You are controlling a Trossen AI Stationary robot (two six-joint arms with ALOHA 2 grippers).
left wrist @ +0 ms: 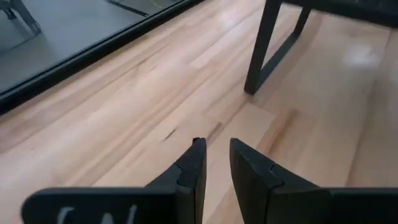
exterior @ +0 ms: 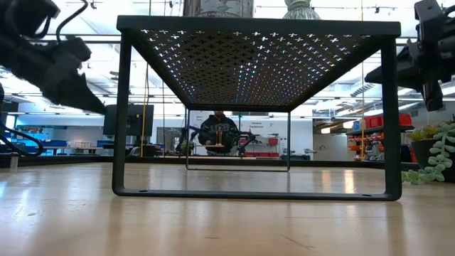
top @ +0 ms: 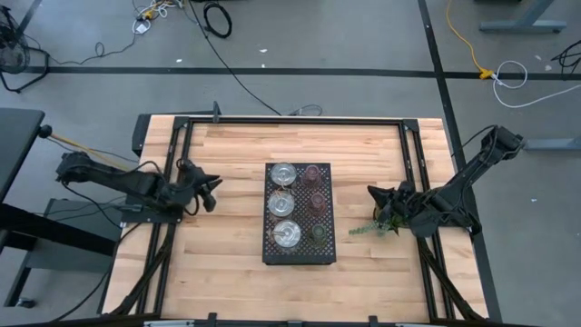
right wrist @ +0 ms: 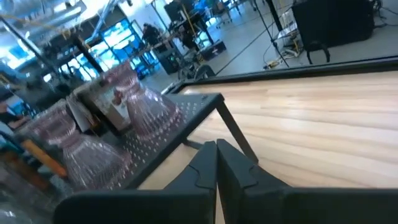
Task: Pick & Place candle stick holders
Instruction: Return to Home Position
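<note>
Six candle stick holders stand on a black perforated tray (top: 299, 252) at mid-table. Three silvery glass ones (top: 283, 173) (top: 281, 202) (top: 286, 233) form its left column. Two pink ones (top: 312, 173) (top: 316, 201) and an olive-green one (top: 319, 233) form its right column. The pink ones also show in the right wrist view (right wrist: 146, 102). My left gripper (top: 216, 191) (left wrist: 216, 146) hovers left of the tray, empty, with a narrow gap between its fingers. My right gripper (top: 370, 193) (right wrist: 216, 144) hovers right of the tray, shut and empty.
The tray is a raised stand on thin legs (exterior: 122, 114). A green leafy plant sprig (top: 370, 227) (exterior: 434, 160) lies just near of my right gripper. A black frame (top: 290, 120) runs around the wooden table top. A person (exterior: 219, 131) stands in the room beyond.
</note>
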